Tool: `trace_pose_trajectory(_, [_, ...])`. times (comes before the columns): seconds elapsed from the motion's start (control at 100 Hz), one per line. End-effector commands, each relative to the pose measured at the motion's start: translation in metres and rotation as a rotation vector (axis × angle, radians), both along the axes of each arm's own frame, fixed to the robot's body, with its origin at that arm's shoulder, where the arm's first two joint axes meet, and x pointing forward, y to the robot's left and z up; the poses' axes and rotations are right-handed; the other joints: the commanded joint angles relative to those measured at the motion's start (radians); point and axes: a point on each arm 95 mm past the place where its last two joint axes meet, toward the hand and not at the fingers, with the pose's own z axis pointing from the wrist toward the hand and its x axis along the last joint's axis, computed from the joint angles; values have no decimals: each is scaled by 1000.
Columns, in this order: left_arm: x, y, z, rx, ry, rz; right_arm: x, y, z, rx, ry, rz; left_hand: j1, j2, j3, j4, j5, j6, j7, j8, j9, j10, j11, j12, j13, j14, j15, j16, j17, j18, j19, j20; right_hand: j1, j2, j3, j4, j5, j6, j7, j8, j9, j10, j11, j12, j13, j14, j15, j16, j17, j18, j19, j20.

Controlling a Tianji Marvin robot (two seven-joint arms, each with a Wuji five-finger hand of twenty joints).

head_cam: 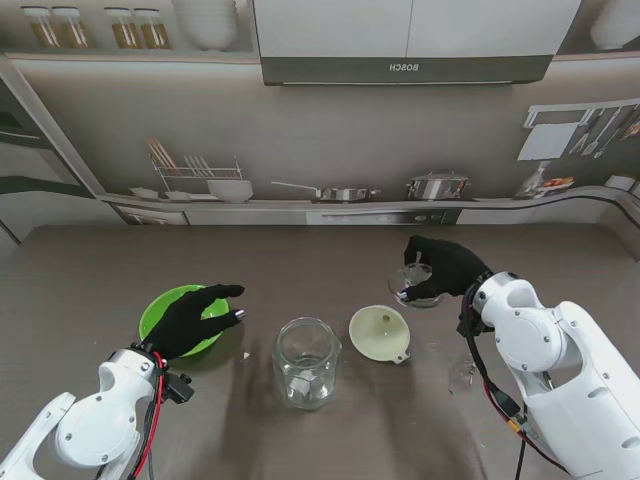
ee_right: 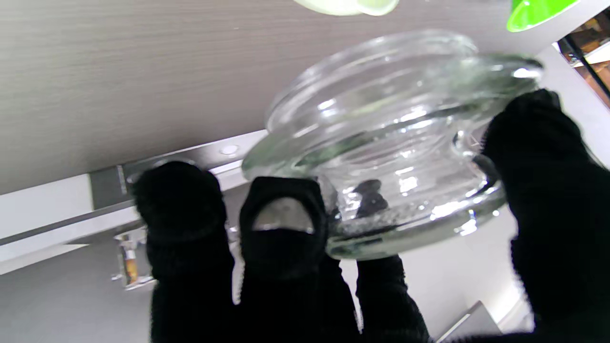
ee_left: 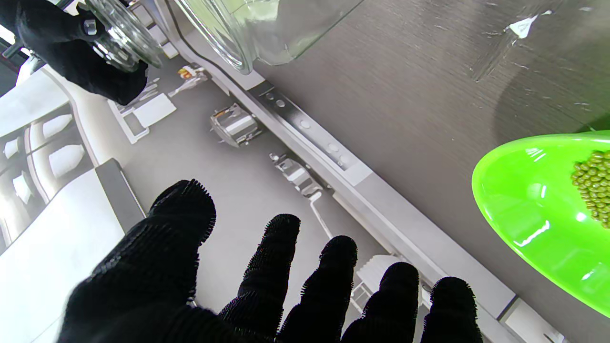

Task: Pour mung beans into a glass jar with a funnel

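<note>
An open glass jar [head_cam: 306,361] stands on the table near me, in the middle. Just to its right lies a pale funnel [head_cam: 379,332], wide mouth up. A green bowl [head_cam: 176,315] with mung beans [ee_left: 593,183] sits on the left. My left hand [head_cam: 196,318] hovers over the bowl, fingers [ee_left: 338,281] spread and holding nothing. My right hand [head_cam: 443,267], farther back on the right, is shut on the jar's glass lid [ee_right: 386,143], well above the table; the lid [head_cam: 412,284] shows under its fingers [ee_right: 283,228].
A printed kitchen backdrop stands behind the table's far edge. Light and shadow cast by the glass lid show on the table near my right forearm. Bare tabletop [head_cam: 300,270] stretches between the bowl and the lid.
</note>
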Motion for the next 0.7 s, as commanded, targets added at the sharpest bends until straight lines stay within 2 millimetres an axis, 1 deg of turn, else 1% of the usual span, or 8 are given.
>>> trace_pose_trajectory(0.0, [-1, -2, -2, 3, 17, -12, -1, -11, -11, -26, 32, -24, 14, 39, -15, 24, -2, -24, -9, -2, 9, -10, 1, 9, -14, -6, -10, -5, -17, -35, -21, 15, 251, 137, 256, 90, 56, 0, 244, 29, 146, -177, 109, -40, 22, -111, 24, 17, 22, 12, 34, -12])
trace_pose_trajectory(0.22, [-1, -2, -3, 4, 18, -12, -2, -35, -28, -66, 56, -88, 16, 41, -15, 25, -2, -25, -9, -2, 8, -10, 1, 9, -14, -6, -10, -4, -17, -34, -21, 16, 251, 137, 257, 90, 56, 0, 244, 29, 148, -179, 108, -38, 22, -116, 24, 17, 22, 12, 34, -11])
trace_pose_trajectory(0.49, [-1, -3, -3, 6, 22, -15, -5, -64, -49, -117, 76, -167, 17, 42, -15, 25, 2, -25, -8, -1, 9, -10, 1, 9, -15, -5, -10, -5, -17, -36, -21, 16, 252, 136, 259, 90, 56, 0, 244, 29, 146, -178, 107, -35, 22, -109, 26, 17, 22, 13, 33, -11])
trace_pose_trajectory(0.69, [0, -3, -4, 8, 23, -18, -6, -79, -65, -143, 98, -205, 17, 42, -15, 25, 0, -26, -8, -2, 9, -9, 1, 9, -14, -5, -10, -4, -17, -36, -21, 16, 252, 135, 260, 90, 58, 2, 243, 29, 145, -176, 107, -33, 22, -105, 27, 17, 19, 18, 32, -11])
